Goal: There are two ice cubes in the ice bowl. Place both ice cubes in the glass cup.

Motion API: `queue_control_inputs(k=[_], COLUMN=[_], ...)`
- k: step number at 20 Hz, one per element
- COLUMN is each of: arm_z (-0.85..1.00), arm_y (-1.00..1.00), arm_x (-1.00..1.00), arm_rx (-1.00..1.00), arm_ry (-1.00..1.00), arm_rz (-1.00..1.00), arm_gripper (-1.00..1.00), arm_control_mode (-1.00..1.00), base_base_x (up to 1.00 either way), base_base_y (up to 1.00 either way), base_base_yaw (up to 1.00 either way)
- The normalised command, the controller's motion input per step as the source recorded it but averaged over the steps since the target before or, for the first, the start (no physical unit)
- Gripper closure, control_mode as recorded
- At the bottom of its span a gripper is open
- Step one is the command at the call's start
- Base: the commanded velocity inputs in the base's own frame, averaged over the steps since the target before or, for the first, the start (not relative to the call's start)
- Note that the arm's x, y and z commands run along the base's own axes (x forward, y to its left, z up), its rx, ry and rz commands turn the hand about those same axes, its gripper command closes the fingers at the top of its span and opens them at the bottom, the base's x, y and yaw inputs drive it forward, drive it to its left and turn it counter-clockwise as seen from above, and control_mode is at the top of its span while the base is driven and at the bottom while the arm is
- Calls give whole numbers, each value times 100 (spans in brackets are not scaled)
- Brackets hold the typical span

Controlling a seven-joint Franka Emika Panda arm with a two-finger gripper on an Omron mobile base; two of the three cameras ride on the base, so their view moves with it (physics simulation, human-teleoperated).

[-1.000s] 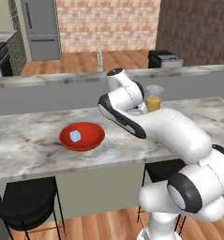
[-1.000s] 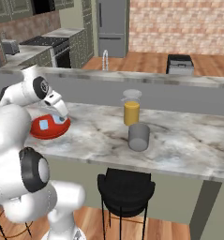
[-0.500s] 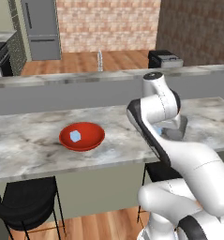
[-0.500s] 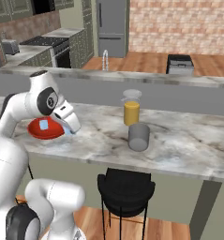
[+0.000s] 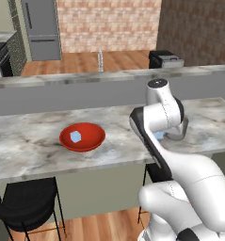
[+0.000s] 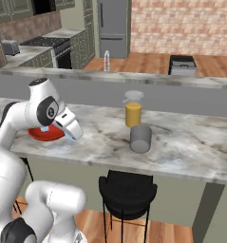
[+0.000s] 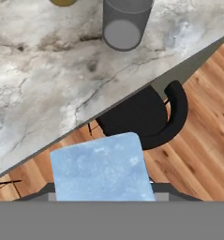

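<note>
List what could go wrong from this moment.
The end effector carries one ice cube over the counter's front edge, short of the glass cup; a slip could drop it to the floor. The orange-liquid glass stands just behind the cup, so an overshoot might knock it.

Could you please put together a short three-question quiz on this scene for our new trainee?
1. True or false: the gripper holds an ice cube.
2. How many ice cubes lie in the ice bowl?
3. Which stands nearer the counter's front edge: A) the glass cup, B) the glass of orange liquid?

Key: 1 true; 2 one; 3 A.
</note>
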Motion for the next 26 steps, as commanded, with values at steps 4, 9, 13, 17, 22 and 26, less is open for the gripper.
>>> queue_control_inputs(k=[4, 9, 13, 17, 22, 26], arm_z=[9, 10, 1, 43, 37, 21], arm_y=[-21, -33, -45, -78, -71, -70], arm_x=[0, 0, 0, 0, 0, 0], arm_rx=[3, 4, 8, 26, 18, 15], arm_ry=[-2, -4, 0, 0, -1, 0], arm_rz=[0, 3, 8, 0, 0, 0], arm_gripper=[100, 100, 100, 100, 100, 100], arm_control_mode=[-100, -100, -100, -100, -100, -100], base_base_x=[0, 0, 0, 0, 0, 0], base_base_y=[0, 0, 0, 0, 0, 0], base_base_yaw=[0, 0, 0, 0, 0, 0])
